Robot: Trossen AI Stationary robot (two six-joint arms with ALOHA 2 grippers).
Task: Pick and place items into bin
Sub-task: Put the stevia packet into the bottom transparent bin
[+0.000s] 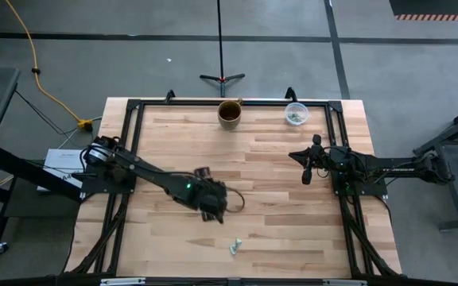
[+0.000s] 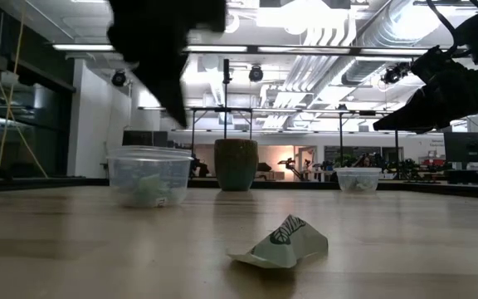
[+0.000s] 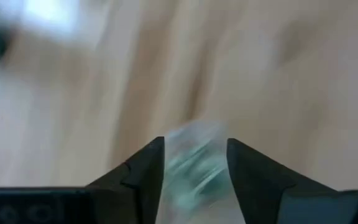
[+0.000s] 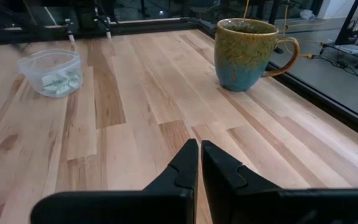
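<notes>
One crumpled pale green-and-white wrapper [image 1: 235, 247] [image 2: 282, 243] lies flat on the table near its near edge. A clear cup [image 2: 148, 177] with green pieces inside stands at mid-table. My left gripper [image 1: 213, 208] [image 2: 177, 108] hangs open above this cup. In the left wrist view the cup is a blurred clear-and-green shape [image 3: 194, 168] showing between the open fingers of my left gripper [image 3: 196, 142]. A second clear cup [image 1: 296, 114] [image 4: 50, 71] with green pieces stands at the far edge. My right gripper [image 1: 306, 176] [image 4: 200, 144] is shut, raised at the table's right.
A green-and-brown mug [image 1: 230, 113] [image 4: 248, 53] stands at the far edge, left of the far cup. Black frame rails [image 1: 133, 135] run along the table's sides. Bare wood lies between the lone wrapper and both grippers.
</notes>
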